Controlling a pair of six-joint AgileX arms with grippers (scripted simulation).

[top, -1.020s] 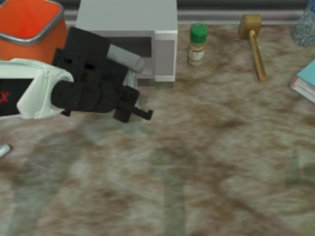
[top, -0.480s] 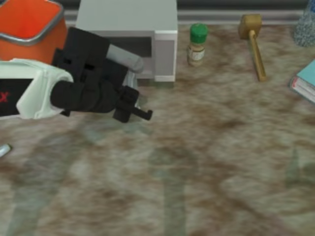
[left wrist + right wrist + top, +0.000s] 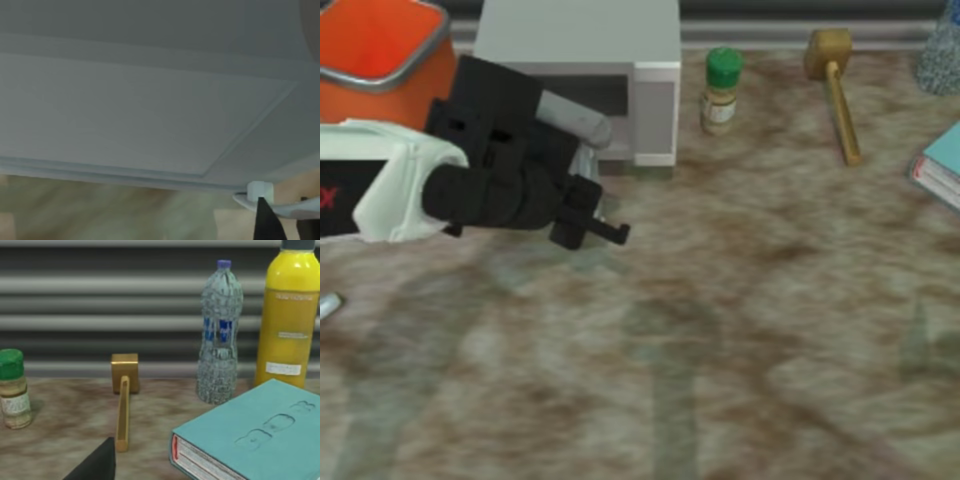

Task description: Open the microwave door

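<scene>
The white-grey microwave (image 3: 580,35) stands at the back left, with its grey control panel (image 3: 656,118) on its right side. Its dark inside (image 3: 605,95) shows, and the microwave door (image 3: 125,110) stands swung out toward the table's front, mostly hidden under my left arm in the top view. In the left wrist view the pale door panel fills most of the picture. My left gripper (image 3: 610,228) (image 3: 284,227) sits at the door's free edge, shut on the silvery-white bar handle (image 3: 287,207). My right gripper (image 3: 100,466) is out of the top view, near the book.
An orange bin (image 3: 380,60) stands left of the microwave, behind my left arm. A green-capped spice jar (image 3: 722,92), a wooden mallet (image 3: 838,90) and a teal book (image 3: 945,165) lie to the right. A water bottle (image 3: 218,335) and a yellow bottle (image 3: 287,315) stand at the back right.
My left gripper has shifted very slightly to the left with the door handle. Nothing else has moved.
</scene>
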